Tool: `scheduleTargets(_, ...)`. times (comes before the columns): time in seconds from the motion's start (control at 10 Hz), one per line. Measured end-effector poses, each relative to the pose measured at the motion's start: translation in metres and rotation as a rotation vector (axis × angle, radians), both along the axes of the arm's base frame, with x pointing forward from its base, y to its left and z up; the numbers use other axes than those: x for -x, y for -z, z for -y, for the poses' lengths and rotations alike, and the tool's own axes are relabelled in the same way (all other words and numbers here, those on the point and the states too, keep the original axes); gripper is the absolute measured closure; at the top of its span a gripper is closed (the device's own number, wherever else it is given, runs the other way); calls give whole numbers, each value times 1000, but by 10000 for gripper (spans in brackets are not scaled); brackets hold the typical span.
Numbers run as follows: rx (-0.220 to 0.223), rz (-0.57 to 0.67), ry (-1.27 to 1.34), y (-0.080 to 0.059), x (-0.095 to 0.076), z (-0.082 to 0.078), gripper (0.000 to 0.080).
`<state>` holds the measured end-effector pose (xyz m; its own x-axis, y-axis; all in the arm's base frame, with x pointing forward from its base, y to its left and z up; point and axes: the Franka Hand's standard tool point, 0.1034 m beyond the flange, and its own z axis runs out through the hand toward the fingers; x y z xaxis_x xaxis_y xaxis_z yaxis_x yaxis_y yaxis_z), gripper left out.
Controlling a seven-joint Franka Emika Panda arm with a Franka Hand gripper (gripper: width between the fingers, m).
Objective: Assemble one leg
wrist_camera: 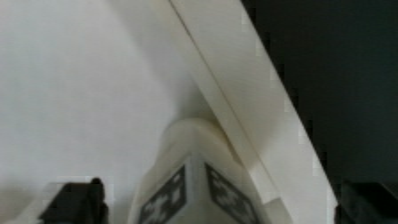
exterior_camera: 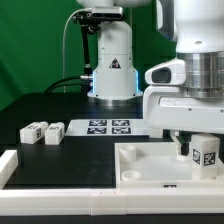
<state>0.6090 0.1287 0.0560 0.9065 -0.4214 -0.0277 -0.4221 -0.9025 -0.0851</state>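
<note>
Right up close to you, at the front of the exterior view, sits the big white panel [exterior_camera: 150, 165] with its raised edges. Look at its corner on the exterior view's right. One leg [exterior_camera: 204, 152] stands there, straight up, with its black-and-white tag facing you. It seems to sit in the panel's corner spot, but you cannot be sure how deep it goes.

Your gripper [exterior_camera: 198, 140] hangs right over that leg. Its two fingers stand wide apart, one on each side of the leg, and they do not squeeze it. In the wrist view you see the leg [wrist_camera: 192, 180] from above, between the dark fingertips [wrist_camera: 75, 200], with white panel to the left of it.

Now look to the exterior view's left. Two more legs [exterior_camera: 42, 131] lie side by side on the black table [exterior_camera: 40, 105], well apart from the panel. Just beside them, toward the middle, lies the flat marker board [exterior_camera: 108, 127] with its tags. Behind it stands the arm's white base [exterior_camera: 112, 70], in front of a green wall.
</note>
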Motion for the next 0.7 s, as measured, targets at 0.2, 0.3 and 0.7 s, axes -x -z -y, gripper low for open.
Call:
scheduleTargets(0.2, 14, 20, -237, 0, -1, 3, 151)
scheduleTargets(0.3, 22, 29, -347, 0, -2, 3, 151)
scheduleTargets(0.7, 32, 42, -528, 0, -2, 7, 179)
